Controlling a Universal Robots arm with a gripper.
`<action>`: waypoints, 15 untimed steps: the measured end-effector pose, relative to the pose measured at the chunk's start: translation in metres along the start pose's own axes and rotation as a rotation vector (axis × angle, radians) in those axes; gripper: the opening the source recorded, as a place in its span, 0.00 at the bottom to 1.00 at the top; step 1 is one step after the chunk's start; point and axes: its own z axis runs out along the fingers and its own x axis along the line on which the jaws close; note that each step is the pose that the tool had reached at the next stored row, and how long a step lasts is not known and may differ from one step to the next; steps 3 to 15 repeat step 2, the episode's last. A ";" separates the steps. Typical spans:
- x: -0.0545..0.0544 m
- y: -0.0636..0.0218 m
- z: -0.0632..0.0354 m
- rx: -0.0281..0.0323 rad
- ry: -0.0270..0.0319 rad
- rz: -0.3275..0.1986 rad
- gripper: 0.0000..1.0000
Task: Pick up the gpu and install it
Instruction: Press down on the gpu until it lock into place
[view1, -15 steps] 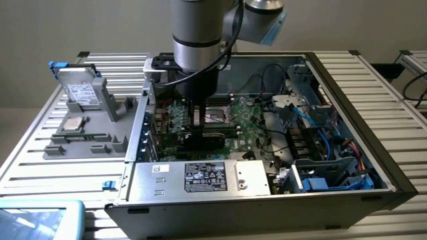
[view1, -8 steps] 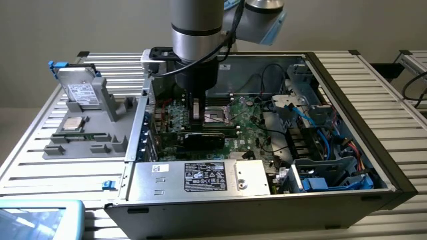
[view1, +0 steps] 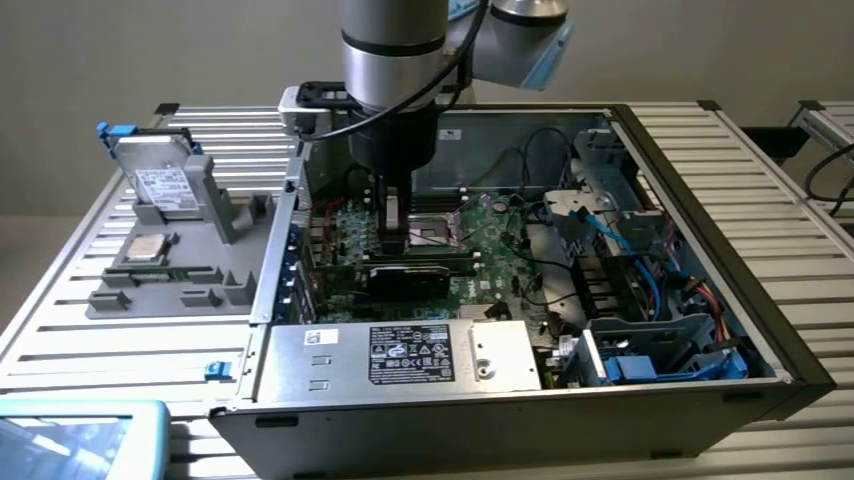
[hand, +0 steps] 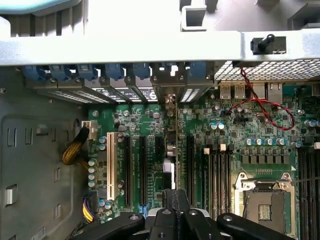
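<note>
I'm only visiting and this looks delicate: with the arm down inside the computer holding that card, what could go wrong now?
1. The gpu, held in the gripper, sits low over the motherboard. If it is off its slot, pressing down could bend the card or board.
2. It stands close beside the neighbouring black slots. A sideways slip might scrape them or the small parts nearby.

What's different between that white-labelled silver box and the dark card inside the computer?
The white-labelled silver hard drive stands in a grey holder outside the computer case; the black-and-green gpu sits inside, on the motherboard. The hard drive is pale metal, the gpu dark. Both are flat rectangles.
</note>
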 end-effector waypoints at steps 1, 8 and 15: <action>0.000 0.0000 0.0000 0.0000 0.0000 0.000 0.12; 0.000 0.0000 0.0000 -0.0001 0.0000 0.000 0.12; 0.000 0.0000 0.0000 -0.0001 0.0000 0.000 0.12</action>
